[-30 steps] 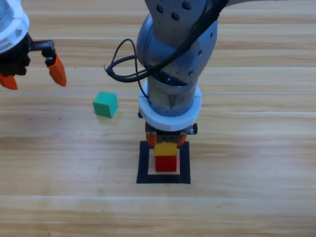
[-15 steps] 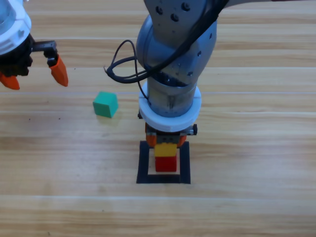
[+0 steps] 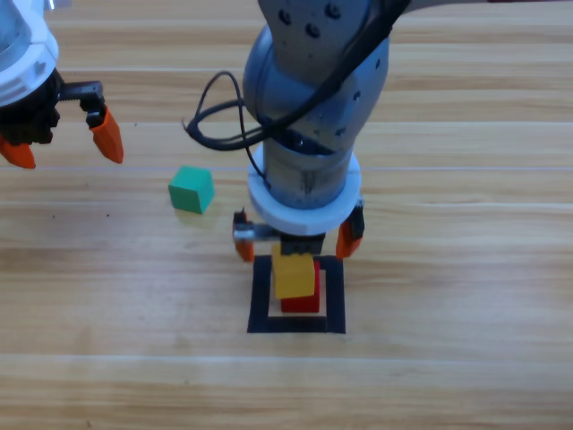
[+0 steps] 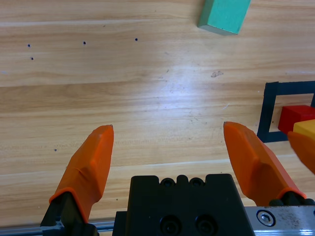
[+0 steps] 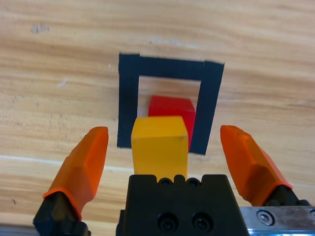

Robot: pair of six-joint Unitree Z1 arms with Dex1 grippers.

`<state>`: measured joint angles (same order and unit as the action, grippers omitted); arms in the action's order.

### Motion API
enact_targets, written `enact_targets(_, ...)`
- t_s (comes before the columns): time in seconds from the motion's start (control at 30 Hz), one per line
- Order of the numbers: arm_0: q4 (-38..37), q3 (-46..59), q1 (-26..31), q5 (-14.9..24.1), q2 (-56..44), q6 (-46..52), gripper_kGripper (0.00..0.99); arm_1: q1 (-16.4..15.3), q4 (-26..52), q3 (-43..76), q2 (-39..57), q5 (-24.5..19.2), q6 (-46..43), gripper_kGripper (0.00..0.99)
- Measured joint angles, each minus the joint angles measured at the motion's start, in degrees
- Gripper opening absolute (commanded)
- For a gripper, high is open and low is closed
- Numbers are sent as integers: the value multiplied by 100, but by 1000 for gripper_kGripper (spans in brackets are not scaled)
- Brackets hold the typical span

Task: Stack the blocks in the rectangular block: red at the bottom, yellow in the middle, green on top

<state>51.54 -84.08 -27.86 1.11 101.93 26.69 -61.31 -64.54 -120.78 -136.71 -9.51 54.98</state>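
The red cube (image 3: 304, 303) (image 5: 172, 108) stands inside the black tape rectangle (image 3: 261, 296) (image 5: 128, 108). On top of it rests the yellow cube (image 3: 294, 276) (image 5: 160, 145), set slightly off to the left in the high view. My right gripper (image 3: 295, 248) (image 5: 163, 130) hangs just above, open, its jaws wide on either side of the yellow cube and clear of it. The green cube (image 3: 192, 189) (image 4: 224, 14) lies alone on the table, left of the rectangle. My left gripper (image 3: 65, 152) (image 4: 168, 127) is open and empty at the upper left.
The right arm's grey body (image 3: 313, 98) fills the middle of the table above the rectangle, with a loose black cable loop (image 3: 210, 116) on its left side. Bare wood lies between the green cube and the left gripper.
The right gripper's jaws have spread apart and let go of the yellow cube, which now sits on the red one. The left gripper has barely shifted.
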Motion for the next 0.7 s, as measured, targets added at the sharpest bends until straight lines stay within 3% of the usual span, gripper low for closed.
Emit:
enact_targets(0.2, -53, -9, 0, 0, 7, -2, 945, 1, 0, -129, 6, -311, -171, 989)
enact_targets(0.37, -59, -622, 1, 0, 215, -2, 945, 5, 0, -145, 215, -294, -574, 989)
enact_targets(0.57, 26, -1826, -18, 15, 941, -43, 946, 129, -1, 407, 1472, 386, -1969, 989)
enact_targets(0.7, 109, -2161, -102, 20, 1626, -225, 946, 439, 0, 1553, 2599, 688, -4142, 990)
